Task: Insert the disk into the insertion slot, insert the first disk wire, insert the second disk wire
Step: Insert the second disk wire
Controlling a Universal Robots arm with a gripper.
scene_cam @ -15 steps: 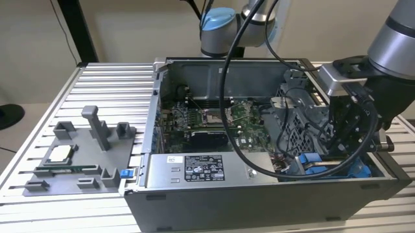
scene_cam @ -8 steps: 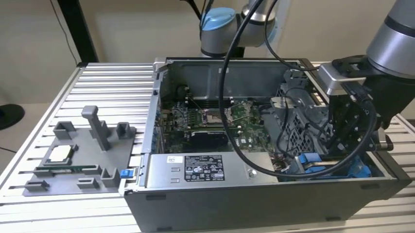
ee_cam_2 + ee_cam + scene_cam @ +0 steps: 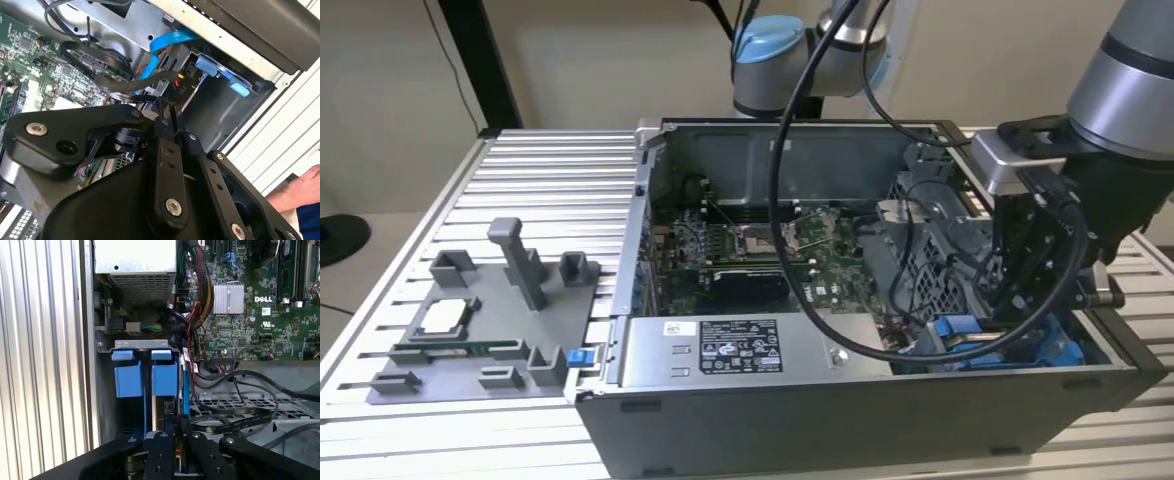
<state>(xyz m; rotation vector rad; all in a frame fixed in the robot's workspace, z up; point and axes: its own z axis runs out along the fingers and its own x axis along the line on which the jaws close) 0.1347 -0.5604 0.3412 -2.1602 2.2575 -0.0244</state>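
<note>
The arm is working inside the open computer case (image 3: 854, 400) on the tabletop (image 3: 547, 170), at the insertion slot (image 3: 145, 375). The tool (image 3: 176, 427), pressed together, is pinching a black wire (image 3: 235, 421). Judging by this, a wire step is underway; the disk isn't clearly visible.

Green motherboard (image 3: 761, 250) (inside case), grey fixture tray (image 3: 480, 330).
</note>
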